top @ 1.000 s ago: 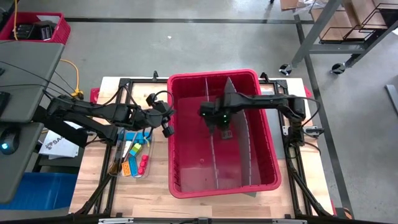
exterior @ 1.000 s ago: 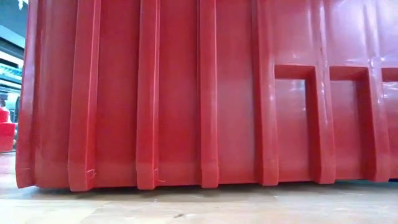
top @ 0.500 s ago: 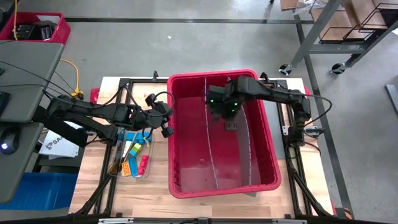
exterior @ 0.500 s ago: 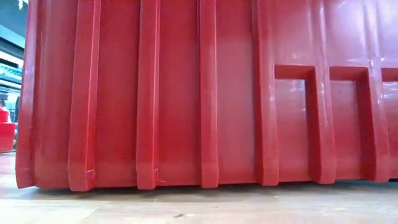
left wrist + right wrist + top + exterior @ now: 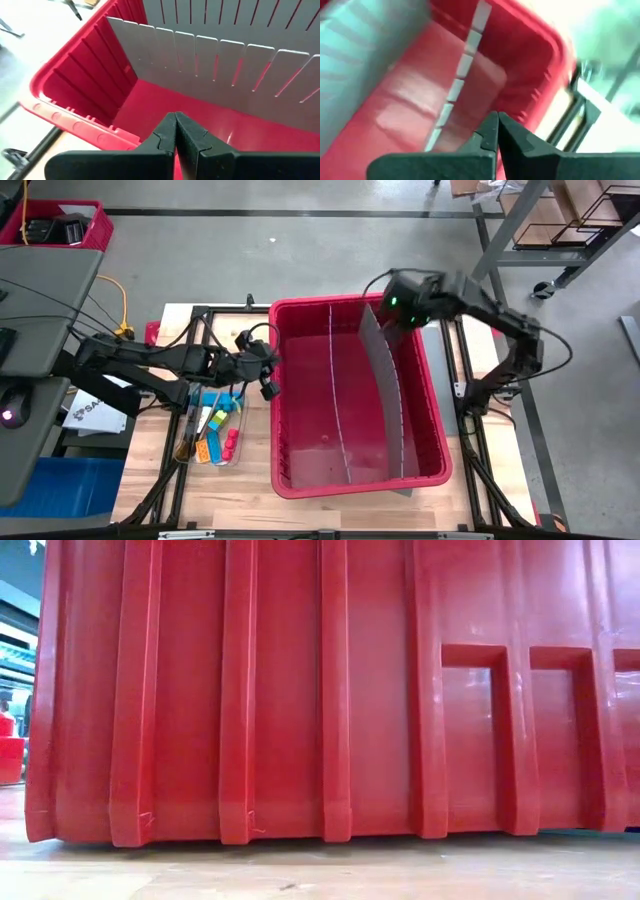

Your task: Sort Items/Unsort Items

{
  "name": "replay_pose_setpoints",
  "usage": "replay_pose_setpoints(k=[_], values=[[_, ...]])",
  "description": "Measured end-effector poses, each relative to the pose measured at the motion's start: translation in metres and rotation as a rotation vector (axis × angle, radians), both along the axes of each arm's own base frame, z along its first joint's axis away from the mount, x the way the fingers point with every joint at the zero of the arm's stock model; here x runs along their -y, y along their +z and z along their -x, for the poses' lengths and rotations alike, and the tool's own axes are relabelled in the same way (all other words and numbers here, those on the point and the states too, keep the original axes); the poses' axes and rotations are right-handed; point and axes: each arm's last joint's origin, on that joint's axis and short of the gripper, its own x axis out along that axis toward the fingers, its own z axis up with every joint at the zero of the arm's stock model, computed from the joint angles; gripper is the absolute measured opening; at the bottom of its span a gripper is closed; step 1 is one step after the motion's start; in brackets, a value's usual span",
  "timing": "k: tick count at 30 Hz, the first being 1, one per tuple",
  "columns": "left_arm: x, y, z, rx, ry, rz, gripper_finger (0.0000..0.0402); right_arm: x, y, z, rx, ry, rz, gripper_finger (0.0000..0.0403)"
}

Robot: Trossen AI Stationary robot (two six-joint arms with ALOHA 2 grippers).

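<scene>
Items wait in their tray left of the red bin, both hands clenched empty, right hand above its far rim, left hand beside it.

Items: small coloured pieces lying clustered in a shallow clear tray on the desk, just beside the red bin's left wall. Visible are blue pieces, a yellow-green piece, an orange block and red rounded pieces. Thin dark sticks lie lengthwise along the cluster's outer edge. All rest loose, none held.
</scene>
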Motion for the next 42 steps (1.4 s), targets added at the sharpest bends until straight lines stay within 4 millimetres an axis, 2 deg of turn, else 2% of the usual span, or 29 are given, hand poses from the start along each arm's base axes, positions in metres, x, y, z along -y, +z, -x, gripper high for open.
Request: replay_pose_setpoints(k=[2,4,8,10,15,19,22,26,30,35,42], values=[[-0.004,0.000,-0.001,0.004,-0.001,0.022,0.0000,0.015,-0.010,0.004,0.013,-0.058,-0.047,0.0000],[-0.009,0.000,-0.001,0.007,0.007,0.029,0.0000,0.026,-0.017,0.000,0.093,-0.035,-0.090,0.0000],[-0.015,0.003,0.000,0.004,0.012,0.005,0.0000,0.032,-0.019,-0.034,0.385,0.084,-0.105,0.0000],[-0.016,0.004,0.001,0.014,0.015,0.004,0.0000,0.033,-0.025,-0.050,0.425,0.103,-0.100,0.0000],[-0.019,0.011,0.003,0.066,0.023,0.006,0.0000,0.049,-0.061,-0.087,0.317,0.142,-0.131,0.0000],[-0.020,0.011,0.004,0.059,0.022,-0.004,0.0000,0.066,-0.081,-0.102,0.160,0.150,-0.097,0.0000],[-0.020,0.010,0.004,0.066,0.034,0.012,0.0000,0.072,-0.097,-0.110,0.038,0.184,-0.119,0.0000],[-0.020,0.011,0.004,0.082,0.051,0.027,0.0000,0.077,-0.108,-0.115,-0.144,0.249,-0.029,0.0000],[-0.021,0.011,0.004,0.082,0.057,0.022,0.0000,0.079,-0.120,-0.122,-0.207,0.387,-0.053,0.0000],[-0.021,0.011,0.004,0.083,0.071,0.010,0.0000,0.079,-0.123,-0.127,-0.254,0.578,-0.021,0.0000],[-0.021,0.011,0.004,0.087,0.083,0.009,0.0000,0.082,-0.145,-0.133,-0.339,0.693,-0.074,0.0000]])
